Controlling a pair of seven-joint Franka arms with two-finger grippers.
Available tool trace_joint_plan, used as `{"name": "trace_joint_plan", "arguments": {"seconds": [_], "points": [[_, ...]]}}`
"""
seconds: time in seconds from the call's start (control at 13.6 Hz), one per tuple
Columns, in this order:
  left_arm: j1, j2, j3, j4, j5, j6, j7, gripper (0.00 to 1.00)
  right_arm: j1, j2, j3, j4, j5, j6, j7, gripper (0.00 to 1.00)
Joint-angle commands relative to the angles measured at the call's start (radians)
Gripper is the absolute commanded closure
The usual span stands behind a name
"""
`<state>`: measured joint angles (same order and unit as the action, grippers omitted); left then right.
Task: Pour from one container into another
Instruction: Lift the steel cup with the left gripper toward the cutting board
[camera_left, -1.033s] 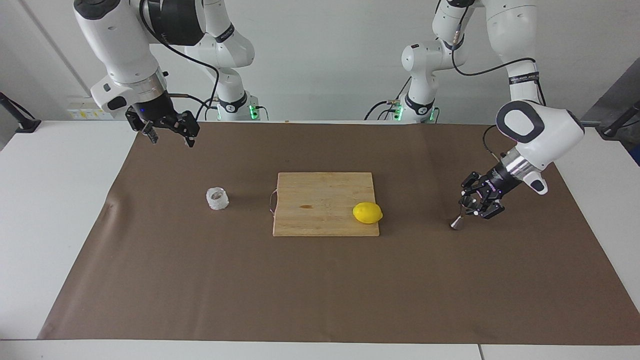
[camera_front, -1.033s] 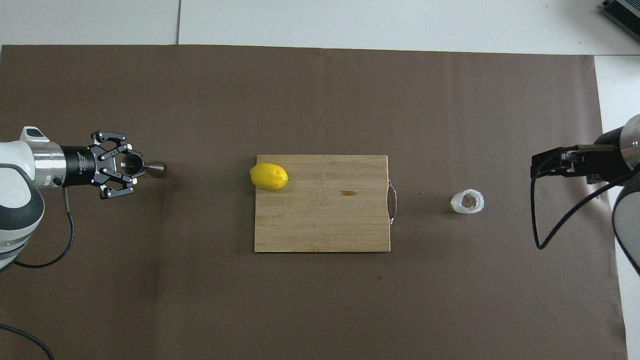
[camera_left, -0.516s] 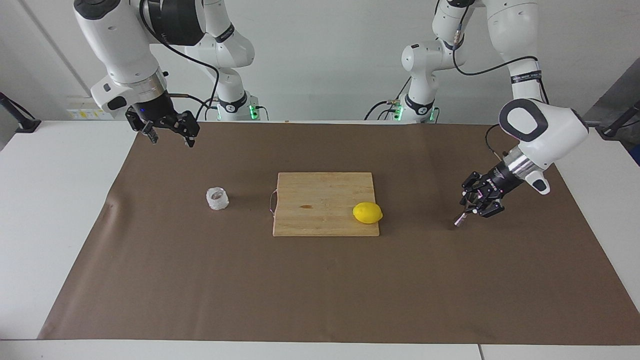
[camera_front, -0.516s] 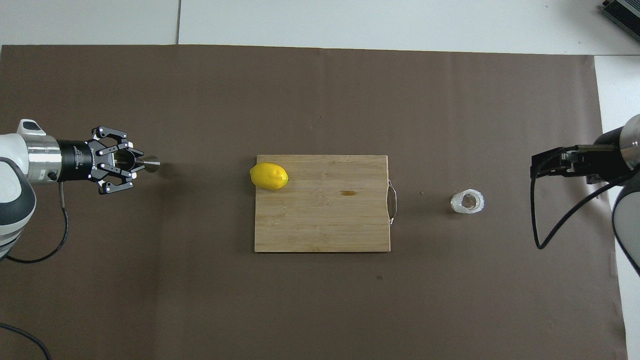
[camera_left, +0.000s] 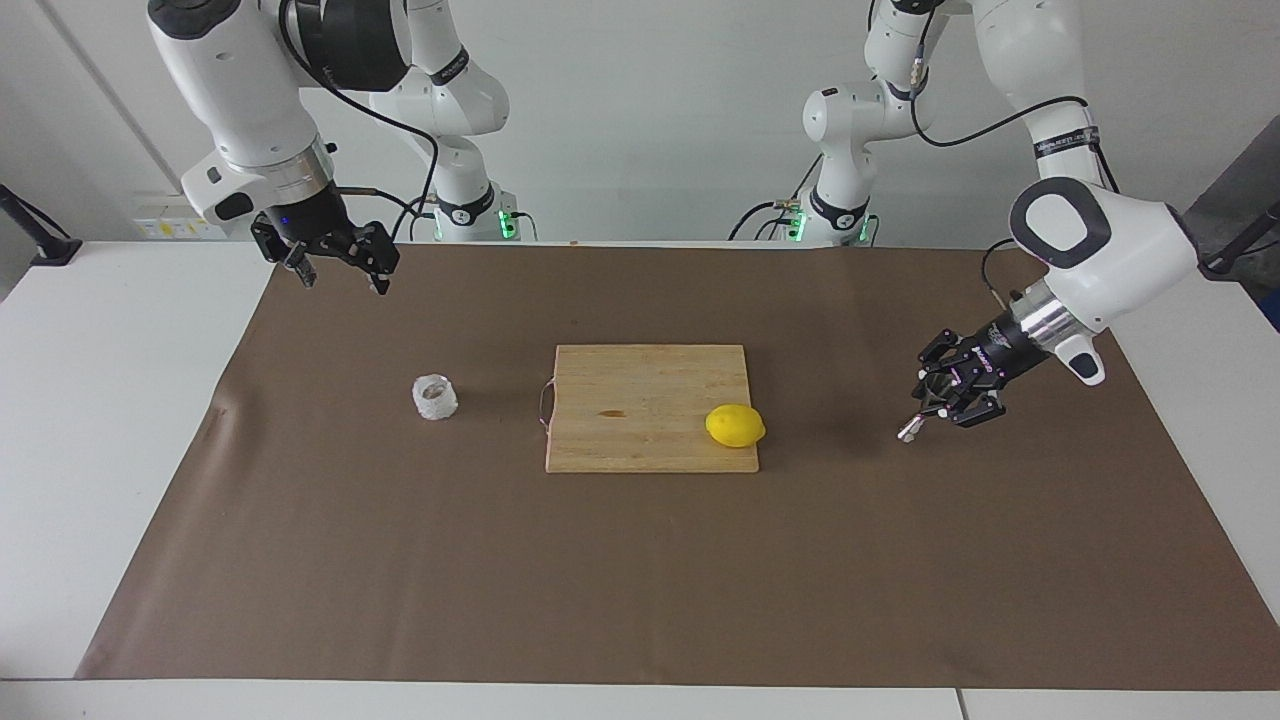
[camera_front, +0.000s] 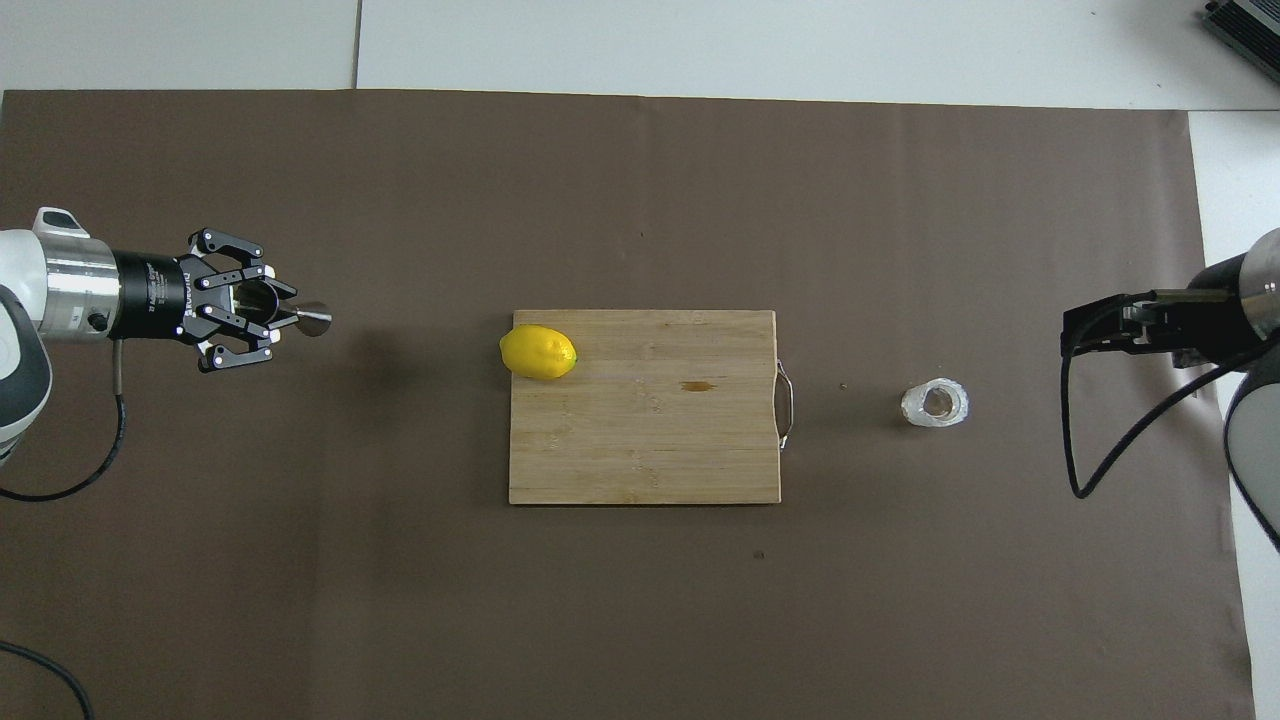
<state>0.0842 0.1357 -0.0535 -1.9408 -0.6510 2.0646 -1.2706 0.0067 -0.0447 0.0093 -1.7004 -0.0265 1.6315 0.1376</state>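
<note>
No legible text, label or sign anywhere.

Board (camera_front: 645, 440), lemon (camera_front: 538, 352) between claws

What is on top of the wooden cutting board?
Only a yellow lemon lies on the cutting board, at its corner toward the left arm's end. The rest of the board is bare wood; whatever is beneath the lemon is hidden.

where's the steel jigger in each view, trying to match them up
Facing view: the steel jigger is toward the right edge, tilted, held in the left claw.
Overhead view: the steel jigger is toward the left edge, sticking out of the left claw.
Shared landmark: the lemon sits on the cutting board corner closest to the jigger.
</note>
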Motion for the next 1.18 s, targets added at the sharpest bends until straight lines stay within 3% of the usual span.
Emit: {"name": "trace_joint_plan", "arguments": {"seconds": [0.0,0.44,1.11], "points": [[-0.037,0.007,0.009,0.054,0.022,-0.056,-0.087,1.00,-0.004,-0.018,0.003,-0.016,0.003,-0.004,0.025,0.00],[-0.210,0.009,0.003,0.083,0.014,-0.011,-0.277,1.00,-0.005,-0.018,0.003,-0.016,0.003,-0.004,0.023,0.00],[-0.605,0.030,0.001,0.036,-0.009,0.333,-0.567,1.00,-0.004,-0.020,0.003,-0.016,0.003,-0.004,0.025,0.00]]}}
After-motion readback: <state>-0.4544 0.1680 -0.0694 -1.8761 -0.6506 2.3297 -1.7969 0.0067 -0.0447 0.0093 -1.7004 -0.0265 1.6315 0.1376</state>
